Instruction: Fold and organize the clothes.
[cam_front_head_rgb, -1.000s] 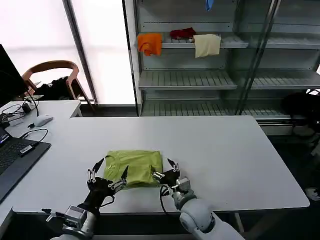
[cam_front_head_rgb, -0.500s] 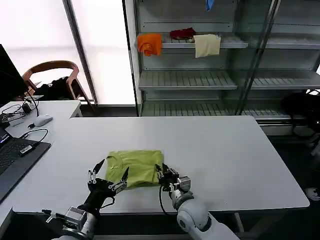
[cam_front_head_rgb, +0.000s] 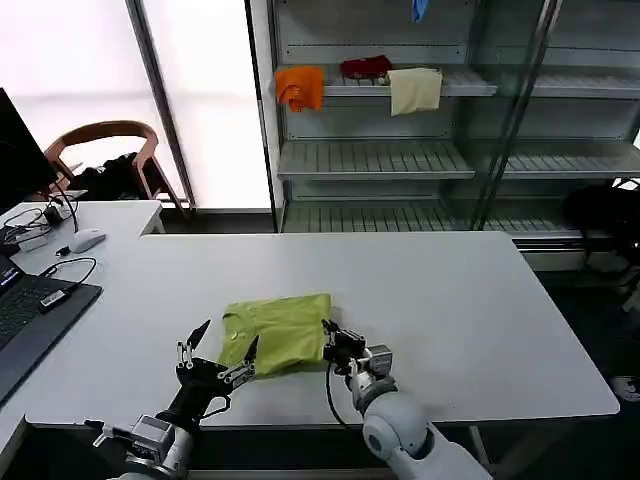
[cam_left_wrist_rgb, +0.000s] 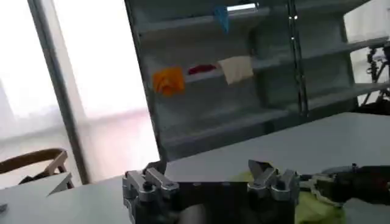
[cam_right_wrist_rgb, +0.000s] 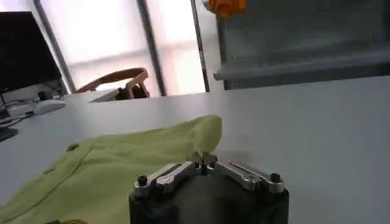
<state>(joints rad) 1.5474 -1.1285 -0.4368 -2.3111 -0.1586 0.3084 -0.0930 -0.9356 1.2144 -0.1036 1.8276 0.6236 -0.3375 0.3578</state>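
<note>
The clothes, one lime-green T-shirt (cam_front_head_rgb: 272, 332), lie folded into a rough rectangle near the front edge of the white table (cam_front_head_rgb: 450, 310). My right gripper (cam_front_head_rgb: 333, 337) is shut on the shirt's right edge. In the right wrist view its fingertips (cam_right_wrist_rgb: 204, 159) meet on a raised corner of the green fabric (cam_right_wrist_rgb: 122, 167). At the shirt's front-left corner my left gripper (cam_front_head_rgb: 215, 358) stands open, and its fingers (cam_left_wrist_rgb: 146, 181) are spread wide with nothing between them. A strip of the green shirt (cam_left_wrist_rgb: 317, 207) shows beyond that gripper.
A laptop (cam_front_head_rgb: 30, 315), cables and a mouse (cam_front_head_rgb: 85, 240) sit at the table's left. A shelf unit behind holds an orange cloth (cam_front_head_rgb: 300, 87), a dark red cloth (cam_front_head_rgb: 365, 67) and a cream cloth (cam_front_head_rgb: 414, 90). A wooden chair (cam_front_head_rgb: 105, 160) stands back left.
My right gripper has closed on the shirt's right edge and drawn it slightly right and back, turning the shirt a little. The left gripper has stayed open in place.
</note>
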